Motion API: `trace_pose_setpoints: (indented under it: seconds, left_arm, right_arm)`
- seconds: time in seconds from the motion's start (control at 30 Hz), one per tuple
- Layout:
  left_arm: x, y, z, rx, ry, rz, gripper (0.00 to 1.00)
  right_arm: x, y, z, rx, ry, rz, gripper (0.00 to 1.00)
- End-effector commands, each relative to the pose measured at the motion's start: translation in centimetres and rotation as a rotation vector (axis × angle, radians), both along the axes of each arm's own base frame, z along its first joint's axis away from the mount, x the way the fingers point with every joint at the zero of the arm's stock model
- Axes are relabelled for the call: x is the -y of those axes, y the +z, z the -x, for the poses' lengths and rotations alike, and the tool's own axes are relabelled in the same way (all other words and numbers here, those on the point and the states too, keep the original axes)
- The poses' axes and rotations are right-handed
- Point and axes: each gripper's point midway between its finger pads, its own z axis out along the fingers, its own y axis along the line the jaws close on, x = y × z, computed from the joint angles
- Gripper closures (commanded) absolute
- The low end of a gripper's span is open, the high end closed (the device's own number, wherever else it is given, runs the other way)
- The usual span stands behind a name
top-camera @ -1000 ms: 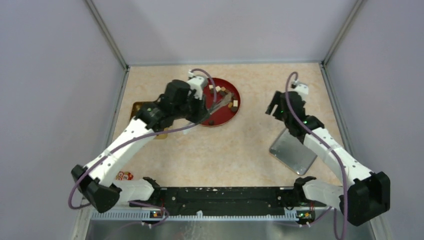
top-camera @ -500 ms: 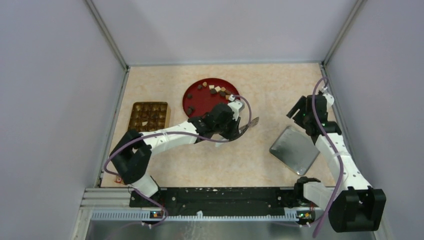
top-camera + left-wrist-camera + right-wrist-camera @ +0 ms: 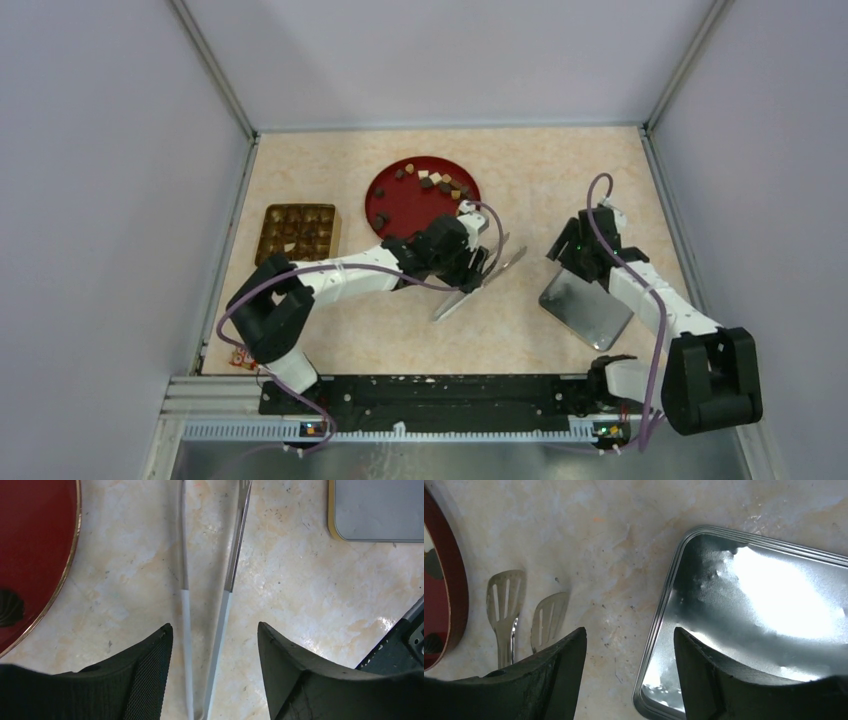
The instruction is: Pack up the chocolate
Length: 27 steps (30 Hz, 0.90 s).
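Observation:
The chocolate (image 3: pixel 432 181) lies as small dark, tan and cream pieces on a red plate (image 3: pixel 405 208). More pieces sit in a gold compartment tray (image 3: pixel 298 230). My left gripper (image 3: pixel 480 266) (image 3: pixel 214 625) is open, right of the plate. Metal tongs (image 3: pixel 455 303) (image 3: pixel 227 580) lie flat on the table between its fingers, touching neither. My right gripper (image 3: pixel 563 252) (image 3: pixel 629 629) is open and low over the left rim of a silver tin lid (image 3: pixel 590 305) (image 3: pixel 764 595), with the rim between its fingers.
The red plate's edge (image 3: pixel 35 545) (image 3: pixel 454 580) shows in both wrist views, with a dark piece (image 3: pixel 10 607) on it. The tongs' slotted tips (image 3: pixel 506 597) point toward the table's far right corner. A small printed item (image 3: pixel 246 354) lies by the left arm's base.
My left arm swung from the plate to the right with the tongs, then opened and left them on the table. My right gripper came down to the lid's left rim.

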Motion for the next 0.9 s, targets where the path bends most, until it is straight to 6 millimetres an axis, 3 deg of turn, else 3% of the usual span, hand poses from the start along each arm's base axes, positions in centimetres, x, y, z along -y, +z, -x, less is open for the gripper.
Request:
trace_pose_setpoints:
  seconds: [0.0, 0.1, 0.17, 0.3, 0.43, 0.6, 0.67, 0.77, 0.87]
  left_arm:
    - [-1.2, 6.9, -1.3, 0.116, 0.072, 0.038, 0.29]
    - [-3.2, 10.7, -2.4, 0.196, 0.147, 0.05, 0.13]
    - [-4.7, 12.7, -3.1, 0.222, 0.187, 0.068, 0.08]
    - [-8.2, 15.8, -4.5, 0.228, 0.275, 0.14, 0.07]
    - [-11.1, 17.5, -4.7, 0.242, 0.329, 0.202, 0.06]
    - [-13.7, 18.0, -4.7, 0.278, 0.412, 0.176, 0.01]
    - [-14.6, 17.1, -4.8, 0.263, 0.431, 0.141, 0.01]
    - [-15.9, 15.3, -5.1, 0.214, 0.471, 0.104, 0.01]
    - [-16.8, 14.7, -5.2, 0.174, 0.497, 0.103, 0.01]
  right_arm:
    - [0.4, -0.9, -0.5, 0.027, -0.081, 0.012, 0.38]
    - [1.0, -2.0, -0.1, 0.004, -0.104, 0.042, 0.4]
    - [0.9, -2.7, -0.1, -0.012, -0.1, 0.047, 0.44]
    - [0.3, -3.7, -0.4, -0.035, -0.075, 0.06, 0.49]
    - [0.1, -4.4, -0.9, -0.051, -0.073, 0.108, 0.53]
    - [0.0, -6.2, -0.8, -0.111, -0.089, 0.122, 0.77]
    - [-0.1, -6.2, -1.1, -0.123, -0.088, 0.129, 1.0]
    - [-0.3, -4.9, -2.1, -0.101, -0.069, 0.135, 1.0]
    - [-1.9, -1.1, -3.9, 0.008, 0.03, 0.092, 1.0]
